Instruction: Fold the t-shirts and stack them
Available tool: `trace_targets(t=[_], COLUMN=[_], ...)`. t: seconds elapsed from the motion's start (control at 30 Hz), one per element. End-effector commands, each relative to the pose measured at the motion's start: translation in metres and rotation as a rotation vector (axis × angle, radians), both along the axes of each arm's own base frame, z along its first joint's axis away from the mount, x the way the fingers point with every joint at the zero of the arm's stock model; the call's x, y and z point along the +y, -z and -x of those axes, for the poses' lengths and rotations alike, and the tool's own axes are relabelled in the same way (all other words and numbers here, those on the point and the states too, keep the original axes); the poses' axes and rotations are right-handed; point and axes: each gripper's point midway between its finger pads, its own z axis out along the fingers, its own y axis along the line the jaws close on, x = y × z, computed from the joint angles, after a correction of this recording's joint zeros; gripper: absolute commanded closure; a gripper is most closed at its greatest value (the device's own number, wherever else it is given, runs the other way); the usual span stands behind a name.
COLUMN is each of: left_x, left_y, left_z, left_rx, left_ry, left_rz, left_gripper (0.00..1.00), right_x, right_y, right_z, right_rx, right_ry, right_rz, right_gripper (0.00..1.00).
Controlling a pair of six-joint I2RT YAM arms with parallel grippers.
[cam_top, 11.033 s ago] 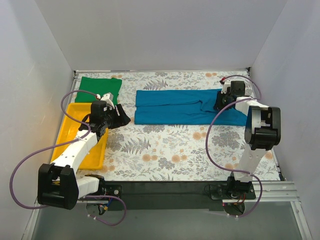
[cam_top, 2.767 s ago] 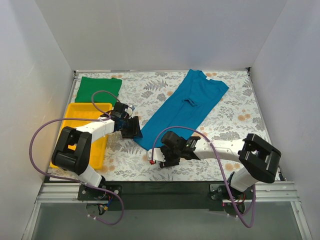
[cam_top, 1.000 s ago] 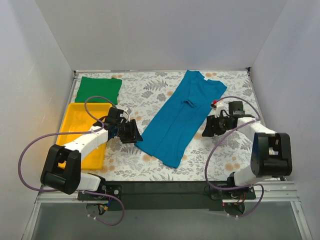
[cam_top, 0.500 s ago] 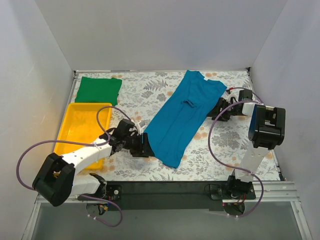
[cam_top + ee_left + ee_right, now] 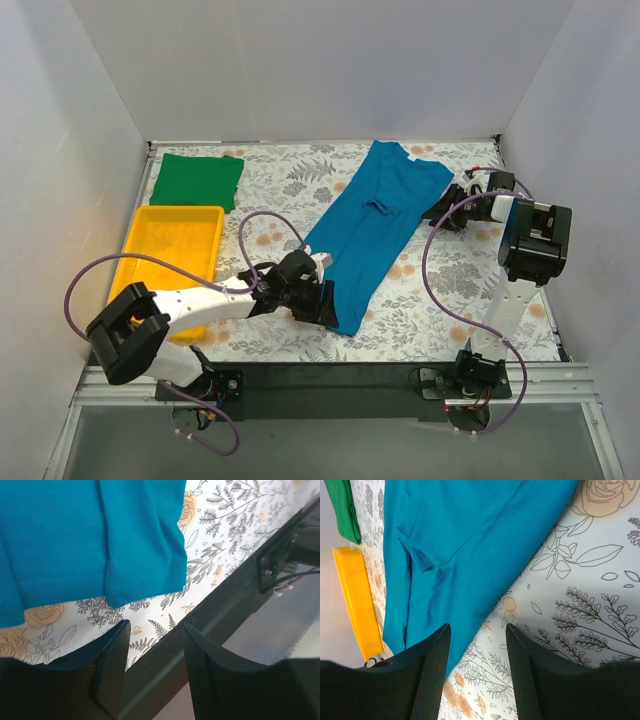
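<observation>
1. Counted two t-shirts: teal t-shirt point(image 5: 370, 225) spread diagonally on the tabletop point(image 5: 450, 290), green t-shirt point(image 5: 197, 180) folded at the far-left corner.
2. Counted one yellow tray point(image 5: 165, 255), left side.
3. Found left jaws and right jaws spread, empty, beside the teal hem and sleeve.

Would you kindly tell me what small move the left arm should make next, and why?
Probably ease the left gripper forward onto the hem corner of the teal shirt: its fingers are open and empty, that corner lies flat just ahead of them, and the shirt is one long strip, not yet folded across.
</observation>
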Motion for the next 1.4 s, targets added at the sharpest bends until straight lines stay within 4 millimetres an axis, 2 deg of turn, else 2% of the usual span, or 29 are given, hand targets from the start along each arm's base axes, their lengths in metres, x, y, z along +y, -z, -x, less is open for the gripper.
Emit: trace_targets(t=[0.0,0.07,0.1,0.17,0.2,0.23,0.4,0.77,0.87,1.03,1.13,1.37], left_x=[-0.02,-0.029,-0.032,-0.045,-0.047,-0.052,-0.053,-0.056,-0.055,-0.055,-0.056,-0.055], left_y=[-0.008,-0.008,0.0,-0.003,0.005,0.004,0.021,0.033,0.037,0.041,0.04,0.038], left_z=[-0.01,-0.011,-0.013,-0.01,-0.005,-0.006,-0.002,-0.001,-0.002,0.003,0.005,0.008], left_rx=[-0.095,-0.098,-0.09,-0.096,-0.092,-0.103,-0.106,-0.149,-0.167,-0.162,-0.161,-0.158], left_ry=[0.024,0.033,0.031,0.052,0.063,0.071,0.087,0.111,0.108,0.124,0.13,0.137], left_rz=[-0.024,-0.031,-0.058,-0.06,-0.091,-0.096,-0.194,-0.314,-0.341,-0.355,-0.352,-0.345], left_gripper=[0.56,0.56,0.57,0.57,0.57,0.58,0.59,0.67,0.72,0.89,0.95,0.97], right_x=[-0.015,-0.015,-0.015,-0.015,-0.015,-0.015,-0.017,-0.018,-0.019,-0.02,-0.023,-0.028], right_y=[0.03,0.029,0.03,0.03,0.029,0.03,0.031,0.033,0.035,0.039,0.038,0.041], right_z=[0.0,-0.001,-0.001,0.0,-0.001,0.0,-0.002,-0.003,-0.004,-0.01,-0.018,-0.033], right_rx=[0.053,0.054,0.054,0.059,0.055,0.059,0.061,0.071,0.077,0.091,0.088,0.093], right_ry=[0.042,0.043,0.045,0.045,0.046,0.045,0.05,0.058,0.063,0.082,0.1,0.147], right_rz=[0.076,0.071,0.068,0.067,0.068,0.067,0.065,0.065,0.064,0.061,0.062,0.069], right_gripper=[0.44,0.44,0.44,0.44,0.45,0.44,0.46,0.46,0.47,0.49,0.52,0.6])
